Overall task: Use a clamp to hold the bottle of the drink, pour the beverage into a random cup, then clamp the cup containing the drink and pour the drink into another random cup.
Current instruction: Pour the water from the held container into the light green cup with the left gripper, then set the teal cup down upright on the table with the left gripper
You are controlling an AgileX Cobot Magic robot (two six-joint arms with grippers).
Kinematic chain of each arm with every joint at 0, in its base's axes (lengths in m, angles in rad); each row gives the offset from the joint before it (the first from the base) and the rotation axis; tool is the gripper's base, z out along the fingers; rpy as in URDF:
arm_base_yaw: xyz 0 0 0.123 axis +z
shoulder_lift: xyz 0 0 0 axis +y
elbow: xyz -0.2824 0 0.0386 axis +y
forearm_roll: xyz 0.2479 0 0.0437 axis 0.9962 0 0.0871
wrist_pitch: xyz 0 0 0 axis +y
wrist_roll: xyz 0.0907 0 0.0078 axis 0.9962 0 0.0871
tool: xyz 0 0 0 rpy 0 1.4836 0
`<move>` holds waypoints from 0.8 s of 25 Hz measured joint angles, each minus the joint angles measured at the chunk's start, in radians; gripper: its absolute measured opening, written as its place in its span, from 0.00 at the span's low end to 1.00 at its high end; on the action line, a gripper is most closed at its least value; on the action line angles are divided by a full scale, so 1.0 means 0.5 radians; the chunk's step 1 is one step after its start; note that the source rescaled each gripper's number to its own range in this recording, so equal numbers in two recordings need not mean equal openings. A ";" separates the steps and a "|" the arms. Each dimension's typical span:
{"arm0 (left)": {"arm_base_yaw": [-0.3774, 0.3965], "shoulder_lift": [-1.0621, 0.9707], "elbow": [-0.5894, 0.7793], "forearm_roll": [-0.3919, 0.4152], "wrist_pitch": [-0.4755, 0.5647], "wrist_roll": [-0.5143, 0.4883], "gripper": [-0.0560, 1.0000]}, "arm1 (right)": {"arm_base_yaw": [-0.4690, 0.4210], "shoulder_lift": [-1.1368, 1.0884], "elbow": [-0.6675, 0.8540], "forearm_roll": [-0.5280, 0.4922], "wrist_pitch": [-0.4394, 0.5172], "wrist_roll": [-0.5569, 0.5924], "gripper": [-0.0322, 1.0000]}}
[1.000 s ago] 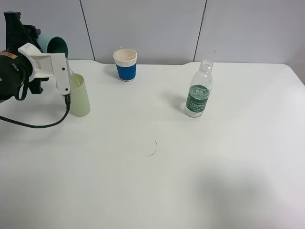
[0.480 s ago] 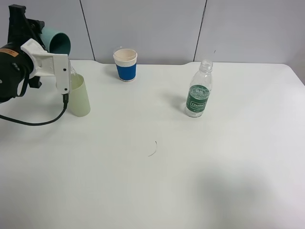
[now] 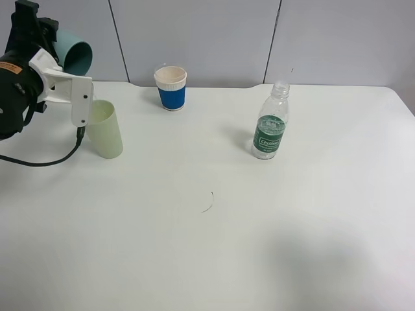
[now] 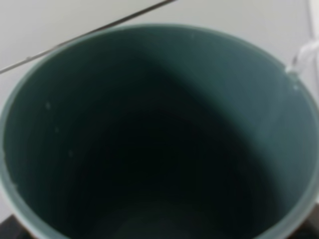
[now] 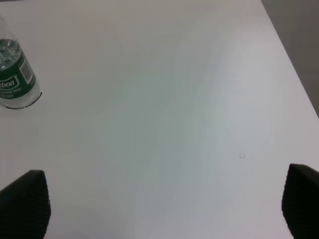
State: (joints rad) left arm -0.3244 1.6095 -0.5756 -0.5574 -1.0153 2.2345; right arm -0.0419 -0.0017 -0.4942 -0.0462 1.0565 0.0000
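Note:
My left gripper (image 3: 52,45) is shut on a teal cup (image 3: 77,57) and holds it tipped on its side, raised above a pale green cup (image 3: 107,129) at the table's far left. The left wrist view looks straight into the teal cup's dark inside (image 4: 154,144); its fingers are hidden. A clear bottle with a green label (image 3: 270,123) stands uncapped right of centre, and also shows in the right wrist view (image 5: 14,79). A blue cup with a white rim (image 3: 171,87) stands at the back. My right gripper (image 5: 164,204) is open and empty, well away from the bottle.
The white table (image 3: 214,246) ends at a grey wall behind the cups. A black cable (image 3: 39,162) hangs from the left arm and runs out of view at the left. A small dark mark (image 3: 207,204) lies mid-table. The table's right edge (image 5: 294,74) shows in the right wrist view.
My left arm has shifted slightly left and up with the teal cup, uncovering more of the pale green cup. The bottle and the blue cup have not moved.

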 joint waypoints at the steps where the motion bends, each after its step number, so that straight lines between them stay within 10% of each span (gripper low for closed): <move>1: 0.000 0.000 0.000 0.000 -0.005 -0.005 0.06 | 0.000 0.000 0.000 0.000 0.000 0.000 0.98; 7: 0.000 0.000 0.005 -0.006 0.033 -0.280 0.06 | 0.000 0.000 0.000 0.000 0.000 0.000 0.98; 20: 0.000 -0.137 0.006 -0.068 0.184 -1.746 0.06 | 0.000 0.000 0.000 0.000 0.000 0.000 0.98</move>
State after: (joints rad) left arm -0.3244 1.5410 -0.5725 -0.5916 -0.9233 1.3616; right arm -0.0419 -0.0017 -0.4942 -0.0462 1.0565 0.0000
